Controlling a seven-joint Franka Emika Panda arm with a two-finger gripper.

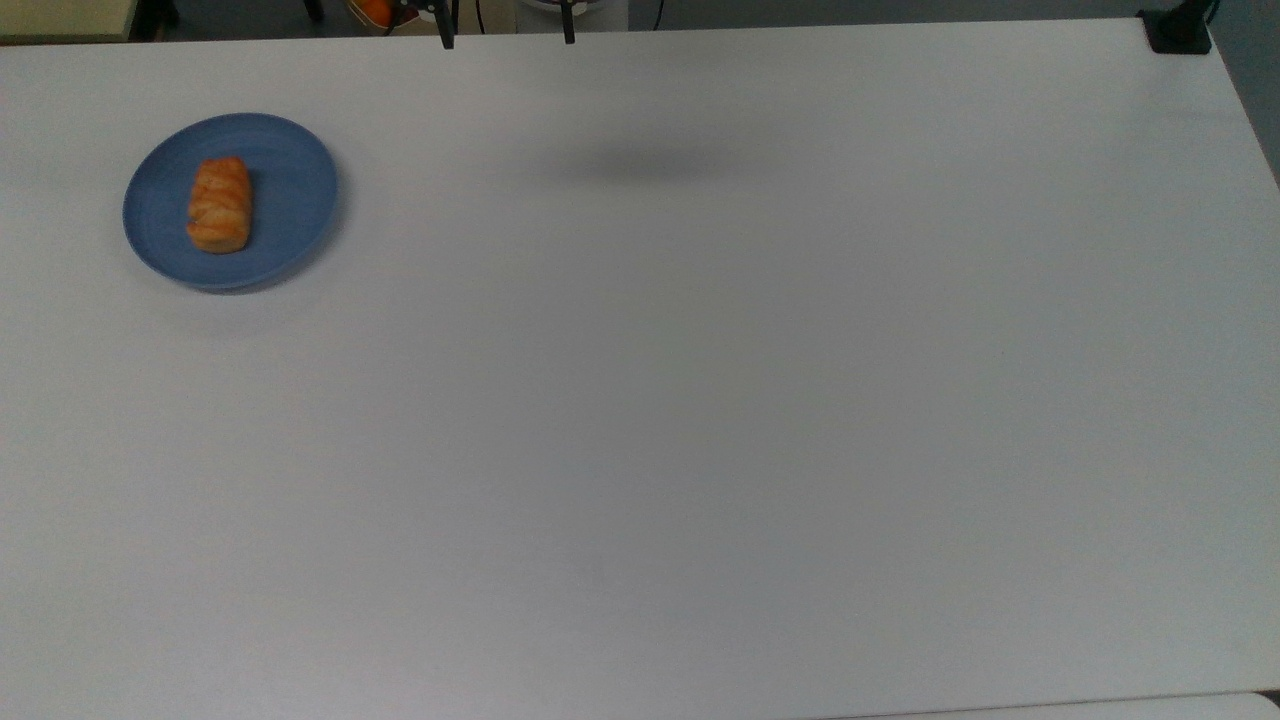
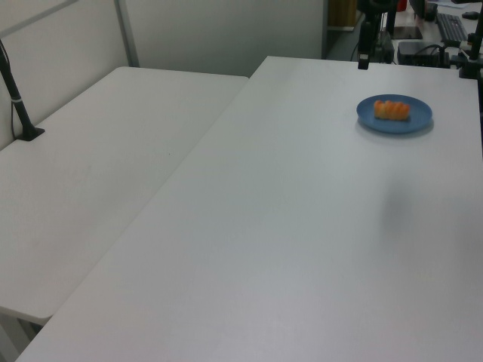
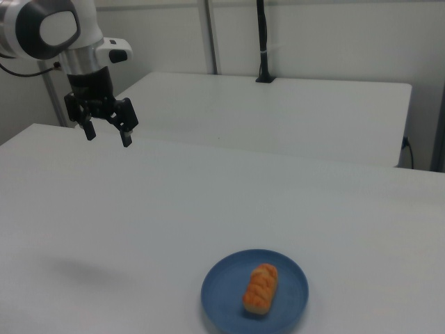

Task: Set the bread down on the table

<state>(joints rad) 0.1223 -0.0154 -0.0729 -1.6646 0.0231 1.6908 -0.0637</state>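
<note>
The bread (image 3: 260, 289) lies on a round blue plate (image 3: 292, 303), and the plate stands on the table (image 3: 174, 209) near the far left corner in the top view. The gripper (image 3: 108, 134) hangs in the air, well apart from the plate, above the far edge of the table in the top view; its jaws are apart and hold nothing. The bread (image 1: 219, 204) touches only the plate (image 1: 290, 190)
</note>
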